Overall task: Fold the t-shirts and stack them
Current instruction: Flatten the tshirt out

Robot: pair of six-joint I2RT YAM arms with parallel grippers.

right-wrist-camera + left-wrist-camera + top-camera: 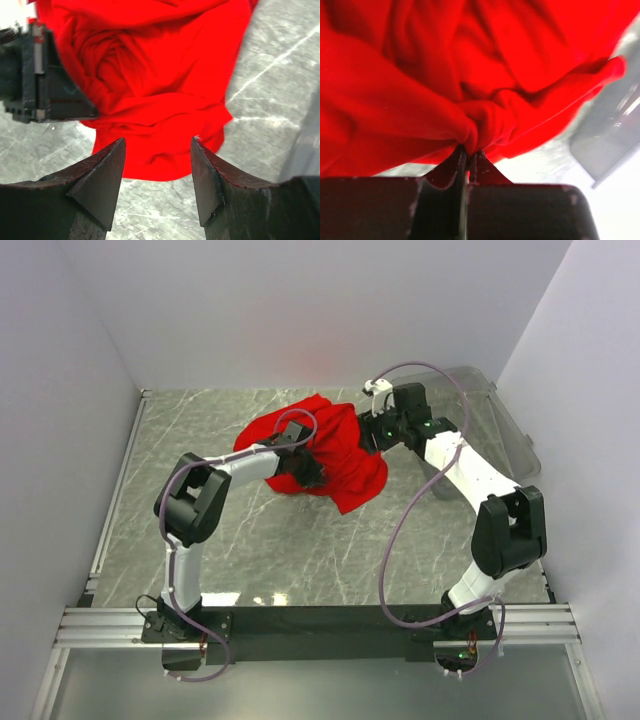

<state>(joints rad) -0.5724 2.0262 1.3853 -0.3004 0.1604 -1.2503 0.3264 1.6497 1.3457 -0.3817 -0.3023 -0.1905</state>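
Saw the left pincer [467, 155] shut tight on a bunched fold of the red t-shirt [470, 75]. Saw the right pincer [157, 165] wide open, holding nothing, with the crumpled t-shirt just ahead of its tips on the bench [280, 75]. Could not make out sleeves or collar. From above, lost both pincers' tips against cloth.

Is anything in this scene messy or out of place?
Yes. The red t-shirt, mid-scene, is a crumpled, twisted heap rather than flat; the left hand pinches a bunched fold, the right hand hangs open beside it.
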